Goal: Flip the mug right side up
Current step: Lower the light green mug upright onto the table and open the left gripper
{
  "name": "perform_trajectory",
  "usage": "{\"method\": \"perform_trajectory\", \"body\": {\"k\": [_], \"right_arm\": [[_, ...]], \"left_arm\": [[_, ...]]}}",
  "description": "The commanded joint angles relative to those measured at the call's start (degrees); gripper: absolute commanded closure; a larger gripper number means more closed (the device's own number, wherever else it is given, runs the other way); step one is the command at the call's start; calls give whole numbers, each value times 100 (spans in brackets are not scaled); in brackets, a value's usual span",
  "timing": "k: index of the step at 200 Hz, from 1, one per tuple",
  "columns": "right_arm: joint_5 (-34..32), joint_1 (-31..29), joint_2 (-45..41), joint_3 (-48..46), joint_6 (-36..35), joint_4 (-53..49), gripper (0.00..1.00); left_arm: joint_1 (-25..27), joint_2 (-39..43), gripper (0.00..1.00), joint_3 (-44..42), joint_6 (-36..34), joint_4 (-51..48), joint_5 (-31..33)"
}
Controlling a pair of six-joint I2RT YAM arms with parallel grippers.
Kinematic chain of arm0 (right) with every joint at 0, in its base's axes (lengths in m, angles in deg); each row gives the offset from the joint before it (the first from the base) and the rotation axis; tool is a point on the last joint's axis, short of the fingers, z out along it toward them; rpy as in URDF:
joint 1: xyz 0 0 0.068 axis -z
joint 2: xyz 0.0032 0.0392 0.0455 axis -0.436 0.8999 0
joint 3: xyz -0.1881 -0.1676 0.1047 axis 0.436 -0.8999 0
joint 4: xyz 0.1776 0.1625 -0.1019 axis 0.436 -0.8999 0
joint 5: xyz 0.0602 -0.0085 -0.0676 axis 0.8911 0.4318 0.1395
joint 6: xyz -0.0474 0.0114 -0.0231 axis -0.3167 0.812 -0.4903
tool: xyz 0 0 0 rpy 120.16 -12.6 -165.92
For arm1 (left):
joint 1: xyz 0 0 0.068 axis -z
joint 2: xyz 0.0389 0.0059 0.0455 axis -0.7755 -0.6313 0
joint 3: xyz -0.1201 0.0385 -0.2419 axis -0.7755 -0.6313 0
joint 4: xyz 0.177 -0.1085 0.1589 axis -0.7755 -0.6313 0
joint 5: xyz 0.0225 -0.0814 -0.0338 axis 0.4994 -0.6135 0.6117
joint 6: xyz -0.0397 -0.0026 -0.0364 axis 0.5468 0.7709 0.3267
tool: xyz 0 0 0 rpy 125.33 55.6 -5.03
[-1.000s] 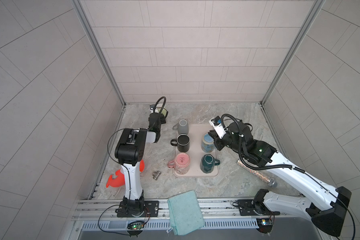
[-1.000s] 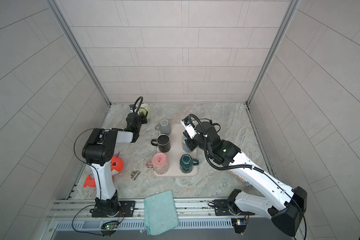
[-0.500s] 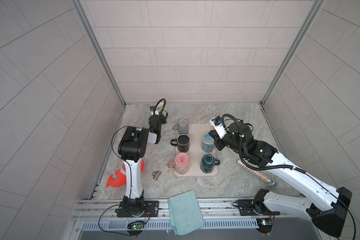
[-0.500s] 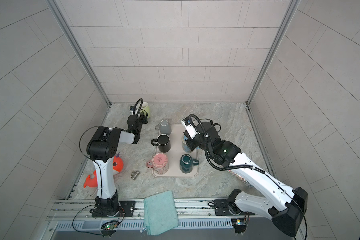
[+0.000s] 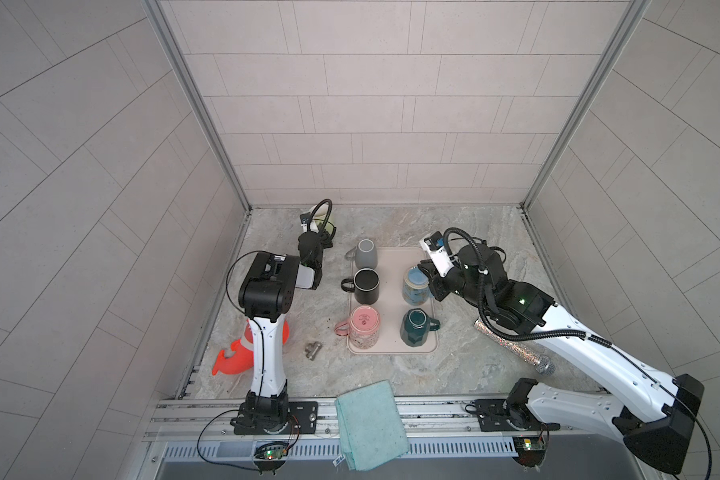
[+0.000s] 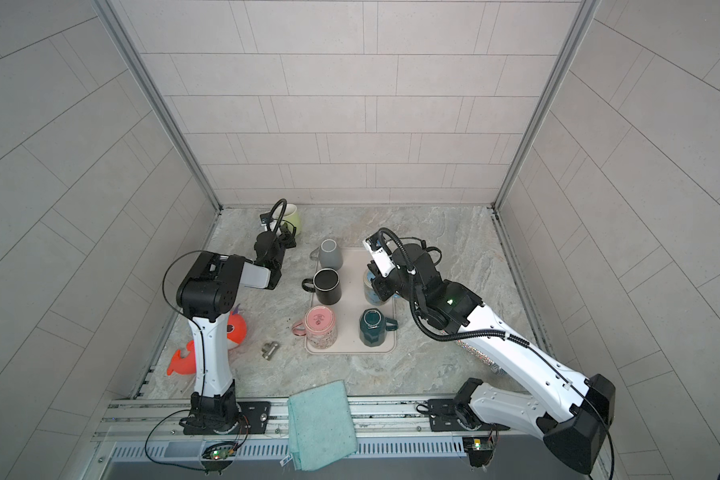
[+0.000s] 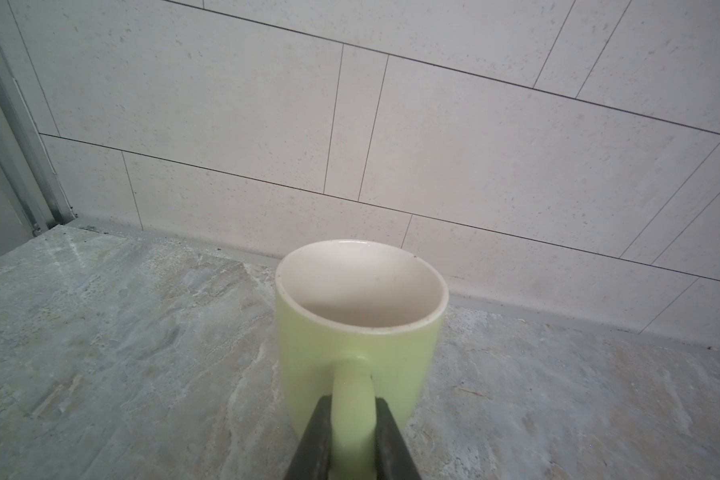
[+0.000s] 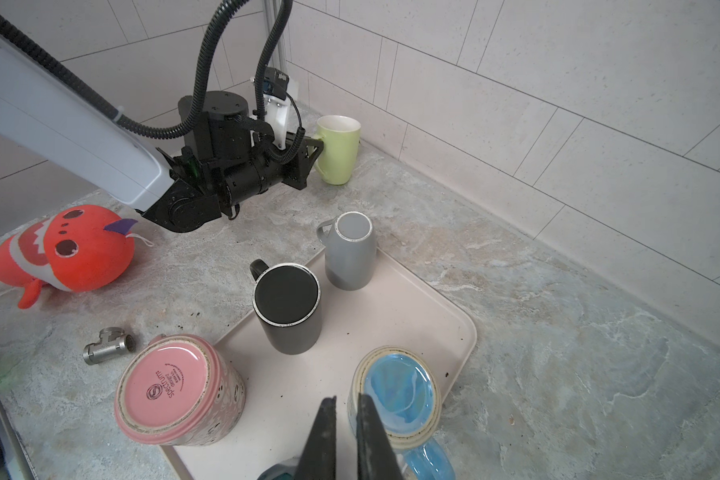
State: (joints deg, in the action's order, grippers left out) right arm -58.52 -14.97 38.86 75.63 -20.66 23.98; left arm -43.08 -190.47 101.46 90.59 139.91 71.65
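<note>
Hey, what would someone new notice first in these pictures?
Probably the pale green ceramic mug, upright near the back wall, its handle between the jaws of the left gripper. Next, the beige tray mid-table crowded with five mugs, and the orange plush fish beside the left arm.

Tray (image 6: 352,291) mid-floor w/ 5 mugs. L col, back to front: grey mug (image 6: 330,253), black mug (image 6: 327,286), pink mug (image 6: 320,326) bottom up. R col: blue mug (image 6: 368,293) half hidden by R gripper (image 6: 380,286), teal mug (image 6: 371,327) in front. L gripper (image 6: 288,232) at green mug (image 6: 290,215), back-L corner; jaws not readable. Fish toy (image 6: 235,328) and pipe tee (image 6: 270,350) L of tray. Cloth (image 6: 321,424) on front rail.
</note>
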Motion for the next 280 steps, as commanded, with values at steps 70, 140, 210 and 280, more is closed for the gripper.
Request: {"method": "perform_trajectory", "body": {"k": [70, 140, 210, 280], "right_arm": [[-114, 20, -113, -118, 35, -16, 88], [-110, 21, -194, -155, 53, -14, 88], [-92, 21, -323, -208, 59, 10, 88], [13, 21, -434, -404, 152, 209, 88]], "left_arm": [[-47, -28, 67, -37, -30, 528, -139], [-44, 116, 49, -381, 67, 771, 254], [-40, 663, 45, -1082, 509, 1333, 781], [-45, 2409, 44, -1961, 1047, 1326, 549]]}}
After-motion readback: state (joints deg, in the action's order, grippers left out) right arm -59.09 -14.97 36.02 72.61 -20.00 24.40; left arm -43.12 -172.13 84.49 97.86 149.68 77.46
